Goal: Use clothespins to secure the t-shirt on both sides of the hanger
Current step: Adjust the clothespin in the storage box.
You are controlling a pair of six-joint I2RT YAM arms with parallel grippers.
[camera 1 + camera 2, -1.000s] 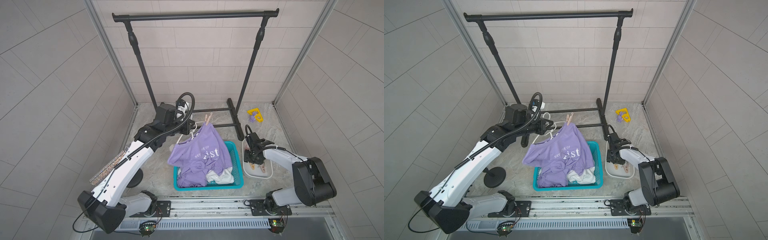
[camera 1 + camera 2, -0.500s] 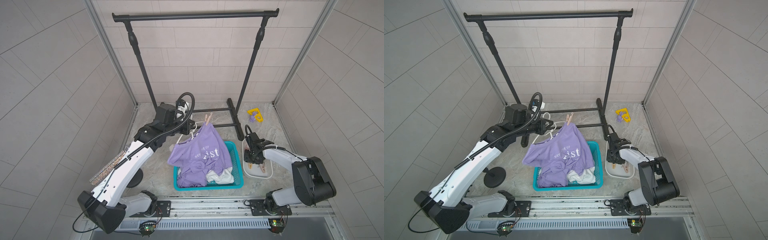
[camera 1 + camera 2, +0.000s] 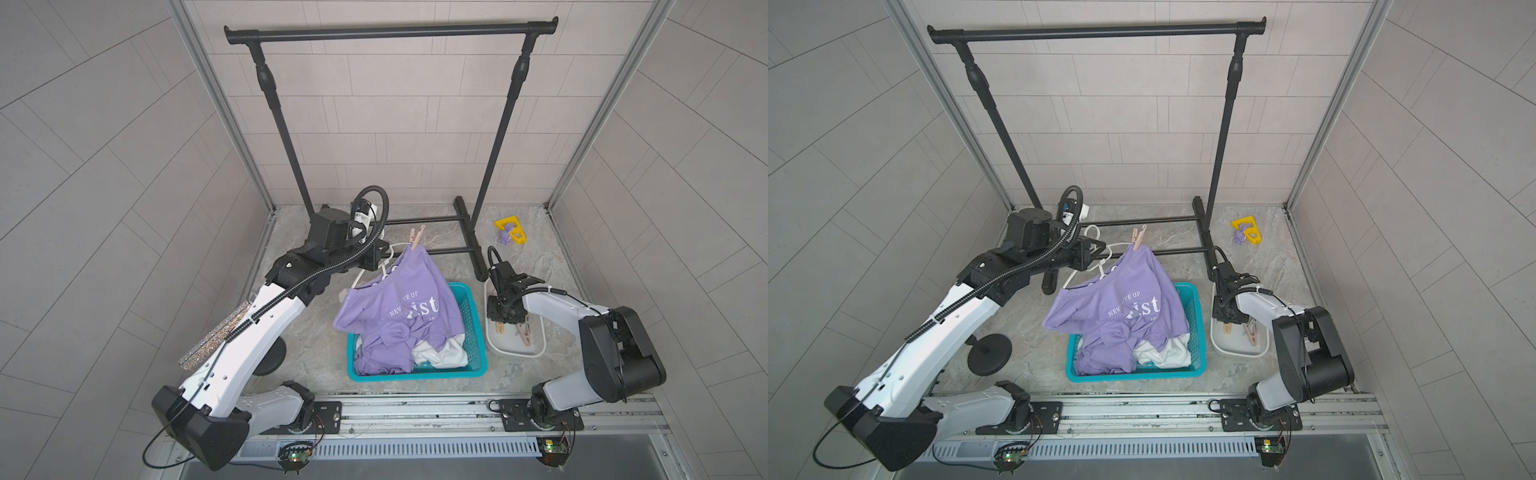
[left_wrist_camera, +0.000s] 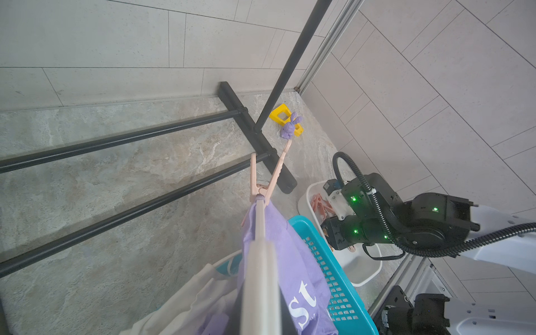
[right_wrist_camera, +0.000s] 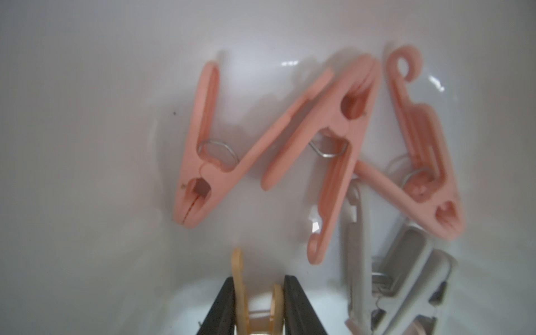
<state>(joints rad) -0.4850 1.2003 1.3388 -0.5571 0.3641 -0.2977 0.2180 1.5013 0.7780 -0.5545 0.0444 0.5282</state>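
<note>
The left gripper [image 3: 1094, 251] is clenched on the hanger [image 4: 259, 261], whose purple shirt [image 3: 407, 299] trails into the basket [image 3: 473, 332]. One pin [image 3: 415, 239] clips its far shoulder. In the right-hand tub [image 3: 515, 353], the right gripper [image 5: 258, 282] grasps a tan pin [image 5: 240, 293] near pink pins [image 5: 203, 150].

Tiled booth with a black clothes rack [image 3: 390, 32]
Grey tiled walls [image 3: 395, 104] stand behind and beside the rack; mottled stone floor [image 3: 540, 257] lies under it.
</note>
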